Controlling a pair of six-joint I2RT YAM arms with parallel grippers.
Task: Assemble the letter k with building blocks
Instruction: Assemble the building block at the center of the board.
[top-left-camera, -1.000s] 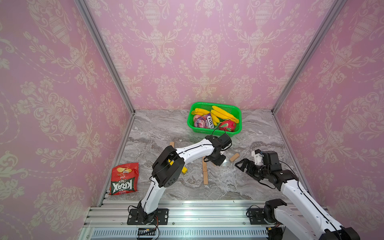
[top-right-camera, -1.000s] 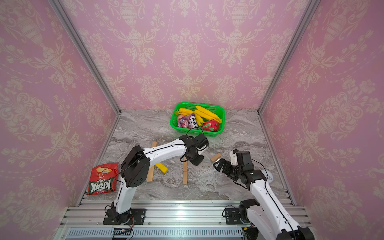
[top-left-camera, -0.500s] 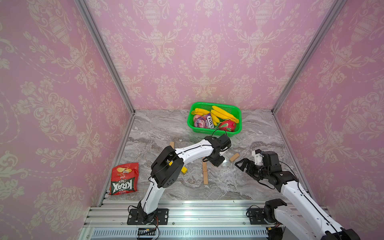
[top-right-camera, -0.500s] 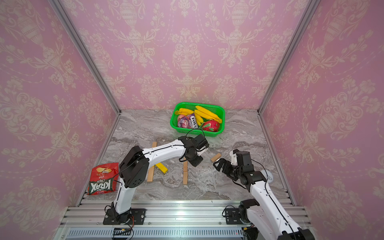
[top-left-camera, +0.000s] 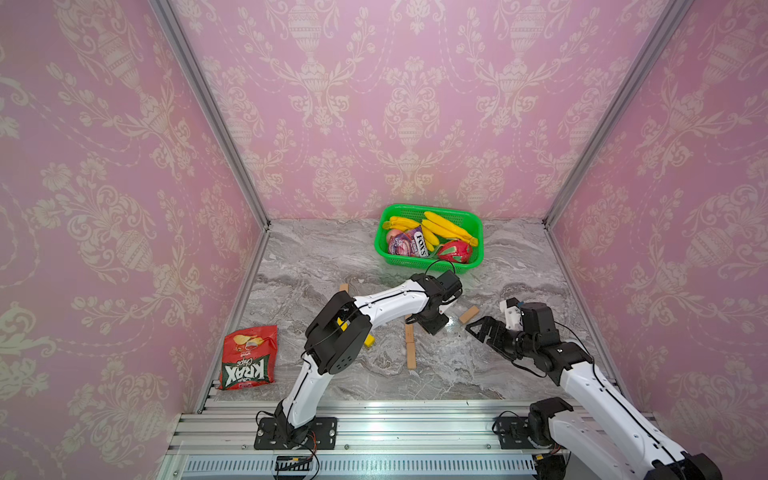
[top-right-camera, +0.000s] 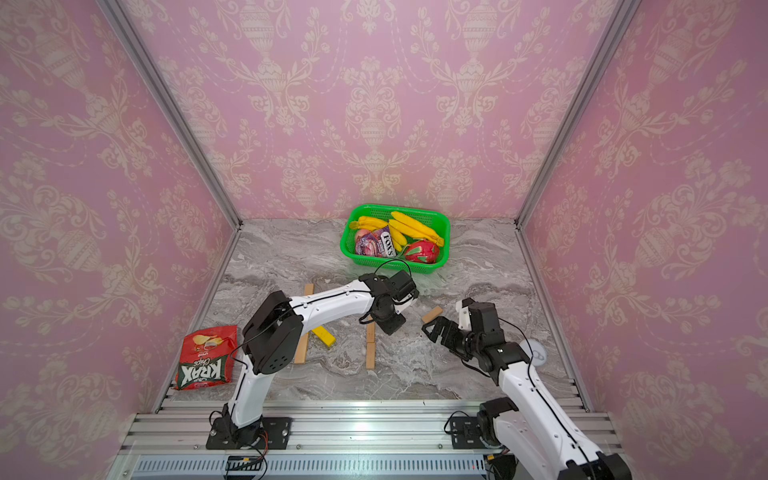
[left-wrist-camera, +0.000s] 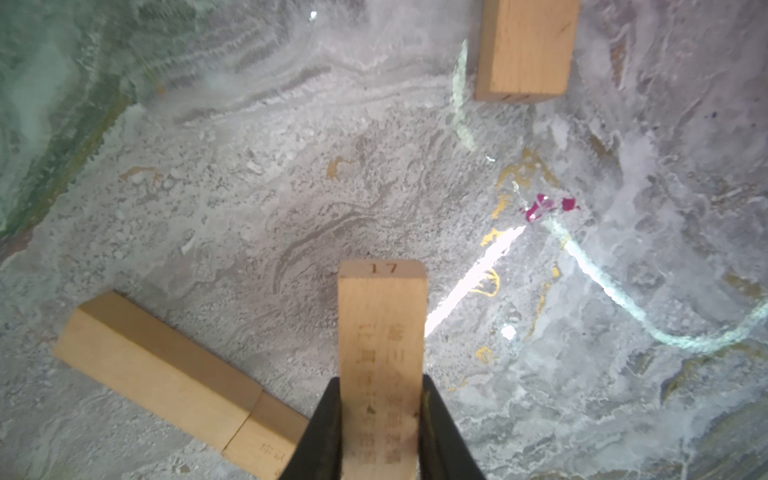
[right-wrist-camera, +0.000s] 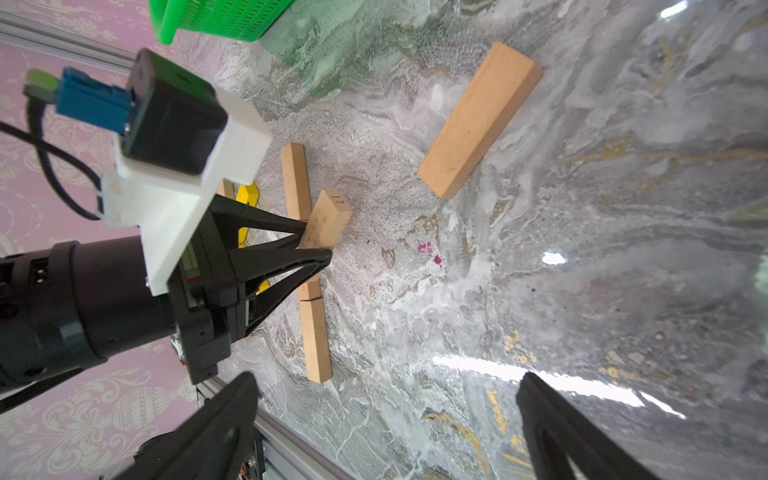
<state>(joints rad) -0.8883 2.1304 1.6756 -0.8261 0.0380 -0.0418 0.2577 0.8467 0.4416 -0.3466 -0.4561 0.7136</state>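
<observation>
**Left gripper pinching bar 17 beside the stem**

Down at the left gripper (left-wrist-camera: 380, 390): clamped narrow on a tan building block, the held bar (left-wrist-camera: 382, 328), stamped 17 on its free end and poking out well past the fingertips. Just to one side of those jaws, laid end to end on the marble table (left-wrist-camera: 623, 332), the stem bars (left-wrist-camera: 160, 365) of the letter k. Held bar slanting away from that line, near end close against it. Hard to tell whether resting on the table or just clear of it.

Further out, beyond the held bar's free end and well apart: a loose bar (top-left-camera: 468, 314), flat on the marble.

Over at the right gripper (right-wrist-camera: 388, 378): spread wide, carrying nothing, hanging over the table with the loose bar near, ahead of its open jaws.

Back behind the left gripper, by that arm's elbow: a yellow bar (top-right-camera: 324, 336) and more tan bars (top-right-camera: 301, 351). Off to the far side of the left gripper: a green basket (top-left-camera: 384, 249).
</observation>
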